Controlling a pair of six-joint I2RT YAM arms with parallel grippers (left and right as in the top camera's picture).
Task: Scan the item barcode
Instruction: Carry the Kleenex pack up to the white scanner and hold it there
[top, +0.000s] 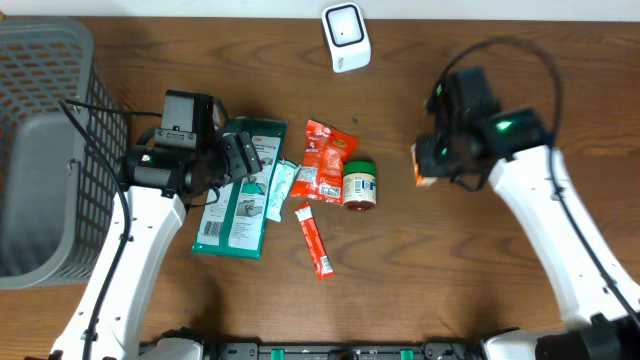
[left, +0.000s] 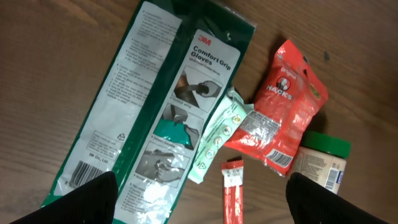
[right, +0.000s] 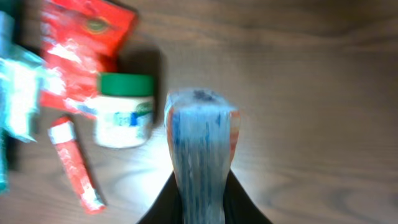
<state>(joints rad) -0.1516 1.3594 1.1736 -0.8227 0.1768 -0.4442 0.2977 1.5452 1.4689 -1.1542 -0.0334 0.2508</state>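
Near edge of the bench (top: 450, 290): a red stick sachet (top: 315, 240) lies flat and loose. To its left is the green glove pack (top: 240, 195), its barcode at the near end. The left fingers (left: 74, 202) are spread wide above that pack and hold nothing.

Mid bench: a green-lidded jar (top: 360, 185) sits against the red snack bag (top: 325, 160). A pale sachet (left: 217, 134) lies between the bag and the glove pack.

Right of the jar and apart from it is the task item, a small packet (right: 200, 149) with orange edges. The right fingers (right: 245, 211) are clenched on its two sides. The wrist view is blurred, but the packet is clear of the bench, and no barcode shows on it.

Far edge: the white scanner (top: 345, 38) stands well apart from the packet, far and to the left.

Judgement: the step in hand is carrying the packet to the scanner. Move on left, staying clear of the jar. Find the coded face, keep the fingers off it, turn it square to the scanner window and hold it steady there.
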